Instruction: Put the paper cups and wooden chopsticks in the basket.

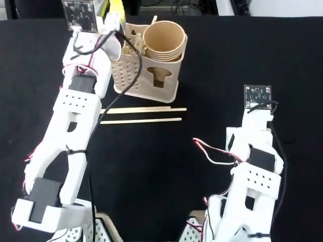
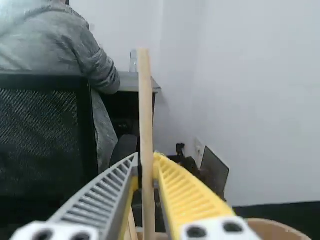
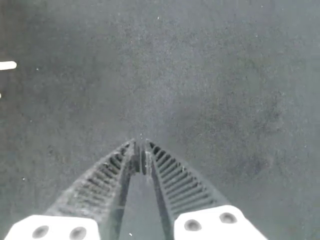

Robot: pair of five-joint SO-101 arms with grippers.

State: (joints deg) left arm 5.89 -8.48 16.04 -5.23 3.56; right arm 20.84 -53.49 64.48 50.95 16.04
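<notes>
Left gripper (image 2: 145, 167) pinches one wooden chopstick (image 2: 144, 100), upright between its fingers, at the rear left corner of the basket (image 1: 146, 83). The basket holds the stacked paper cups (image 1: 164, 39) in one compartment and more sticks in the next. Three loose chopsticks (image 1: 144, 109) lie parallel on the black table (image 1: 217, 60) just before the basket. Right gripper (image 3: 140, 156) is pressed together, tips touching, over the table well apart from the basket.

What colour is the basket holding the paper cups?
The basket is cream, with perforated walls; the high view shows it best.
</notes>
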